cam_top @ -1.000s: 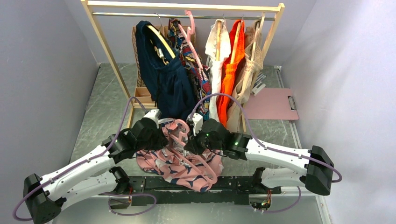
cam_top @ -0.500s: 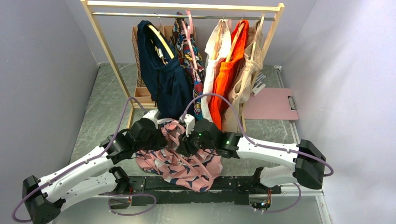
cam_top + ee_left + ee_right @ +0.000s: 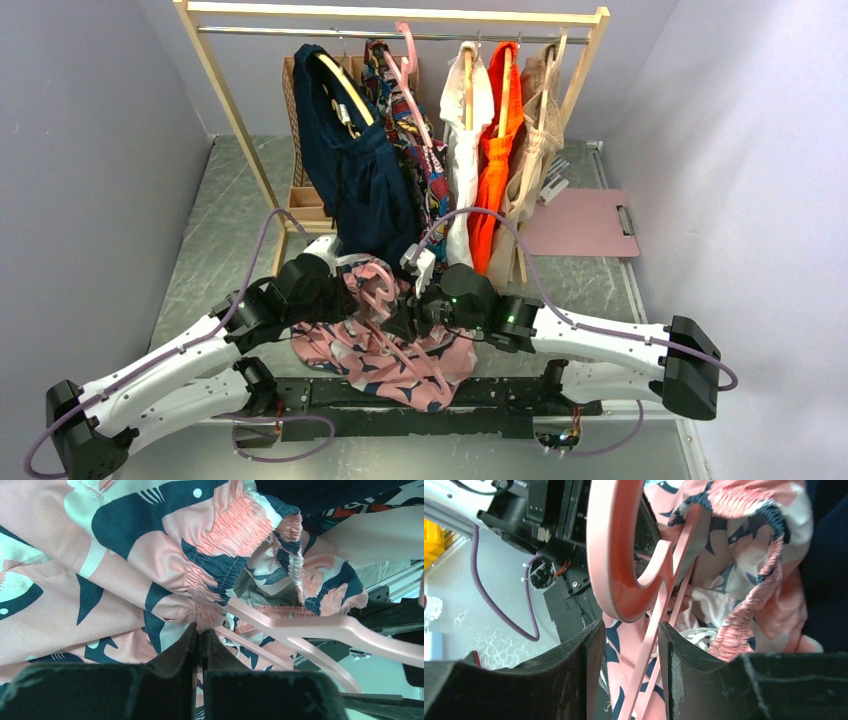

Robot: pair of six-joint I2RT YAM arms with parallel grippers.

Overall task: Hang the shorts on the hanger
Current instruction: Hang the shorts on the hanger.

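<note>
Beside the hanger (image 3: 320,625), left claw (image 3: 200,632) pinches shorts (image 3: 125,555).

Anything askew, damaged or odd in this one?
The shorts are bunched in a crumpled heap with the waistband scrunched. The pink hanger sits tilted and half buried in their folds instead of lying squarely through them. Nothing looks torn or broken.

Pink shorts (image 3: 350,355) near clothes rack (image 3: 400,12)

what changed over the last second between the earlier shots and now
The right gripper opened its jaws; the hanger now sits loosely between them. The white and orange garments on the rail swayed left, then back. Unchanged: the left gripper stays shut on the waistband of the shorts.
</note>
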